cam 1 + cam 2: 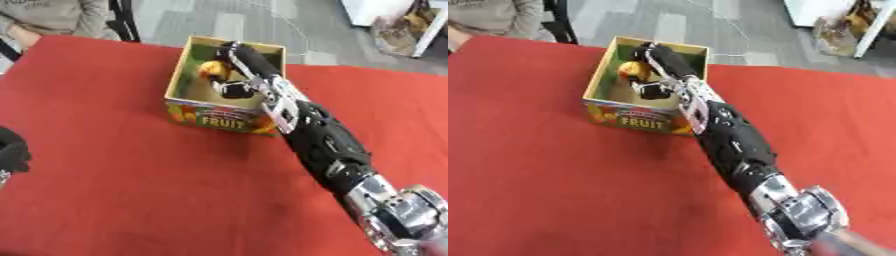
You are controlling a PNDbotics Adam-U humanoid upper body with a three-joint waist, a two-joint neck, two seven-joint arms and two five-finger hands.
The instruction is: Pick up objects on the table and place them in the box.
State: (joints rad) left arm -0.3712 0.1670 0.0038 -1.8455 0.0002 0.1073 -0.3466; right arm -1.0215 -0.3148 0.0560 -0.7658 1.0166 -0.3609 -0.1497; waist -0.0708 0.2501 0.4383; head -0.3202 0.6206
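A cardboard box [219,119] printed FRUIT stands on the red table [114,200] toward its far side. My right arm reaches in from the lower right, and my right hand [249,65] is inside the box's open top. A yellow-orange fruit [211,70] sits between that hand's fingers [238,52] and thumb [234,90], which close round it. The box floor below is partly hidden. My left hand [10,150] shows only as a dark shape at the left edge of the left eye view.
Red cloth covers the whole table; its far edge runs just behind the box. Beyond it lie grey floor, a black chair leg [127,20] at top left and white furniture [385,15] at top right.
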